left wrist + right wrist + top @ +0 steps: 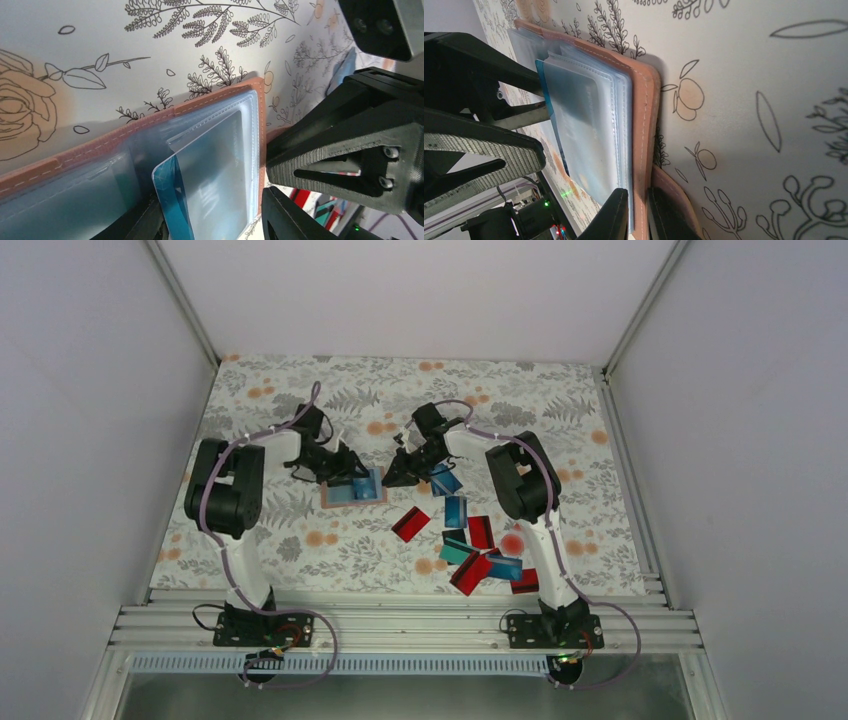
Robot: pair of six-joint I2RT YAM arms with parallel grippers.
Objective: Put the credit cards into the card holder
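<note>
One card holder [355,504] is seen lying open on the flowered table [300,540], between the two grippers, its tan cover down and its clear pockets up. One blue card [172,200] lies nearly flat in a pocket, only partly inside, with a corner left out.

The left gripper [347,472] is held over the holder's far part, near the middle. Its two fingers are spread, and the blue card is flanked by them rather than squeezed. The right gripper [639,220] is pressed together on the holder's right edge – the stitched cover and a clear pocket are pinched between its two fingers.

At least eight loose credit cards [456,510] are counted to the right of the holder, in front of the right arm: four red, three blue, one teal. One blue lies just beside the right gripper and one red lies apart, nearest the holder. The others are clustered, several overlapping – the exact number in the heap cannot be told.
</note>
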